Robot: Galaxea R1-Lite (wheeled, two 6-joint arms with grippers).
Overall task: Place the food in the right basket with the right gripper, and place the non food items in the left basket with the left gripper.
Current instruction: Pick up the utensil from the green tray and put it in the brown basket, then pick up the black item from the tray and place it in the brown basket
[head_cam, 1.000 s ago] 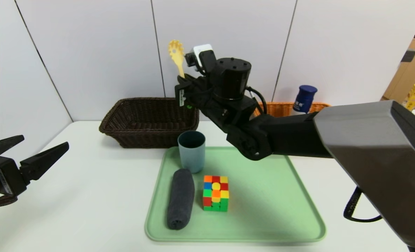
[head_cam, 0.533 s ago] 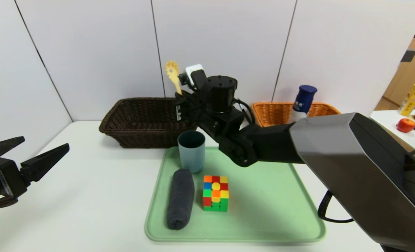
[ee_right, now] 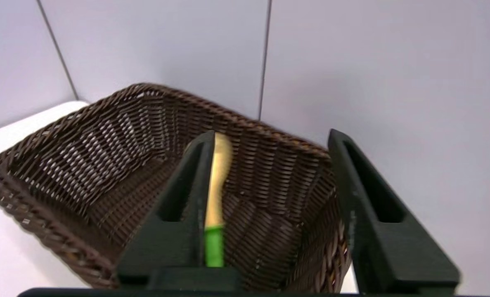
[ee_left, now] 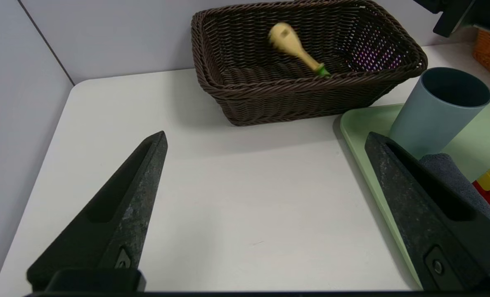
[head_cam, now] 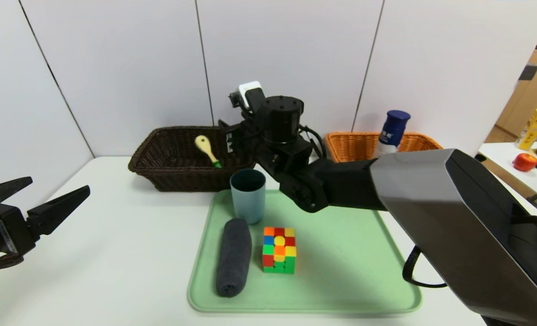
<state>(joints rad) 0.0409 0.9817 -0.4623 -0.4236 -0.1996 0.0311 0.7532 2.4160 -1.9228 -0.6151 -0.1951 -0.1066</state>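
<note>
The yellow pasta spoon (head_cam: 207, 151) with the green handle is falling into the dark brown left basket (head_cam: 168, 179), also in the left wrist view (ee_left: 296, 47). My right gripper (head_cam: 232, 136) hangs over that basket's right end, open and empty; in its wrist view (ee_right: 271, 134) the spoon (ee_right: 218, 185) shows beside one finger. My left gripper (head_cam: 55, 184) is open and empty at the table's front left. The blue-grey cup (head_cam: 248, 194), grey rolled towel (head_cam: 233, 256) and puzzle cube (head_cam: 279, 250) sit on the green tray (head_cam: 340, 271). The white bottle (head_cam: 392, 129) stands in the orange-tan right basket (head_cam: 358, 145). The tin is hidden.
My right arm reaches across above the tray's back edge. A second table (head_cam: 535, 176) at the far right holds fruit and a yellow box. White wall panels stand close behind both baskets.
My right gripper has come down over the dark brown basket and opened. The pasta spoon, held upright before, is falling into the basket. The left arm has not moved.
</note>
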